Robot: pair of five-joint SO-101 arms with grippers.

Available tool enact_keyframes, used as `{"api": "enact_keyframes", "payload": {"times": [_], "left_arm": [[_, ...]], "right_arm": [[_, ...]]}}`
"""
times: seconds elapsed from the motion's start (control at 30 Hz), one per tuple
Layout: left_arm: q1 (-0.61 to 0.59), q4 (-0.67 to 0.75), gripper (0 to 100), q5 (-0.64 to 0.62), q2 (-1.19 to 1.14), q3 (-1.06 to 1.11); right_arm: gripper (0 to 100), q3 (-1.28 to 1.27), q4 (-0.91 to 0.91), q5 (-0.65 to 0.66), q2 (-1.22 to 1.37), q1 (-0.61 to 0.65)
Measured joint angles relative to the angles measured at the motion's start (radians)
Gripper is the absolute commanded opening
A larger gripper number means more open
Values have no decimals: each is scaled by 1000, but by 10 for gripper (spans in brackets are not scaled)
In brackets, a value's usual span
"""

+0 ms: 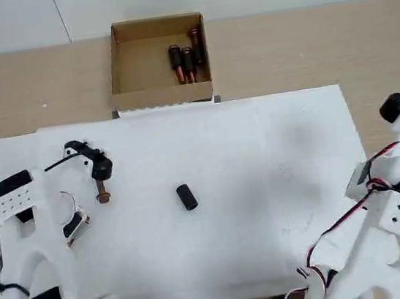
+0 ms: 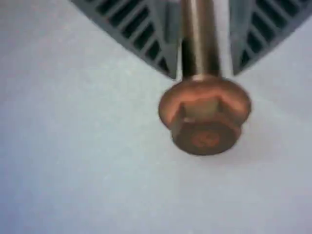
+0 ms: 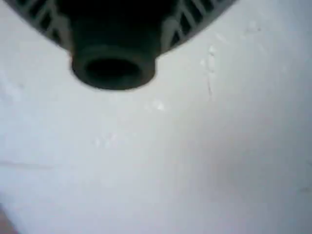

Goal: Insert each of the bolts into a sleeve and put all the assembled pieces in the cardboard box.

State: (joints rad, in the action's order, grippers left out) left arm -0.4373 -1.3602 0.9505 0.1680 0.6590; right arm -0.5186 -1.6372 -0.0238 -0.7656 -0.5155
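A white sheet (image 1: 264, 185) covers the desk (image 1: 362, 39). The cardboard box (image 1: 163, 95) sits at the sheet's far edge with three assembled pieces (image 1: 184, 59) inside. One loose sleeve (image 1: 186, 197) lies mid-sheet with nothing around it. To its left, the left jaws are open around the shank of the single bolt (image 2: 204, 117), whose head sticks out past the tips. The right jaws pinch a second sleeve (image 3: 114, 66) over the sheet, open end outward.
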Motion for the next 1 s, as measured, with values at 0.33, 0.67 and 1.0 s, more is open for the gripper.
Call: {"api": "enact_keyframes", "payload": {"times": [0.33,0.67,1.0], "left_arm": [[-2,55,68,0,-91,0],[5,72,6,0,-126,-8],[5,68,6,-52,63,-6]], "right_arm": [[4,0,32,0,0,0],[4,0,32,-2,0,0],[4,0,32,-2,-20,0]]}}
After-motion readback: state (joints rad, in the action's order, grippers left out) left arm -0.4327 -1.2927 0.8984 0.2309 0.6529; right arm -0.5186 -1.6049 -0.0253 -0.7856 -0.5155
